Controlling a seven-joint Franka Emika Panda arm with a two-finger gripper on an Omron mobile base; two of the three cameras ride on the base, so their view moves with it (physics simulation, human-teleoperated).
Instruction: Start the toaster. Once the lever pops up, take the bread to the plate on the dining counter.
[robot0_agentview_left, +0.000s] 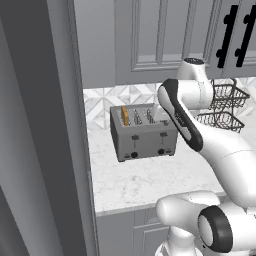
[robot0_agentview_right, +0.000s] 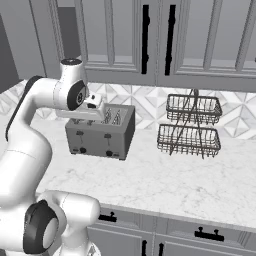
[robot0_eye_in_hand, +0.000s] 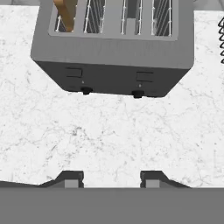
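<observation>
Hand view gives me the clearest read: I'm looking down on the toaster (robot0_eye_in_hand: 114, 46) from above and in front, with its four slots along the top of the picture and its dark front face turned toward me. The bread (robot0_eye_in_hand: 65, 13) stands in the leftmost slot, its tan edge rising above the slot's rim. On the front face I can make out two slider levers and, below them, two round knobs (robot0_eye_in_hand: 86, 91). My claw (robot0_eye_in_hand: 111, 178) sits at the bottom of that picture with its two dark tips spread apart, nothing between them, only the bare marble tabletop (robot0_eye_in_hand: 109, 135) underneath. It is well short of the toaster and touches nothing.

From the left base view, the toaster (robot0_agentview_left: 144, 132) sits on the tabletop (robot0_agentview_left: 150, 180) against the patterned backsplash, and the bread (robot0_agentview_left: 125, 116) shows as an orange-tan slice poking up at its left end. The white arm crosses in front of the toaster's right side.

From the right base view, the hand hangs in front of the toaster (robot0_agentview_right: 102, 135), hiding part of its top. To the right, well apart from the toaster, stands a two-tier wire basket rack (robot0_agentview_right: 191, 125). Grey wall cabinets (robot0_agentview_right: 160, 40) with black handles hang above.
</observation>
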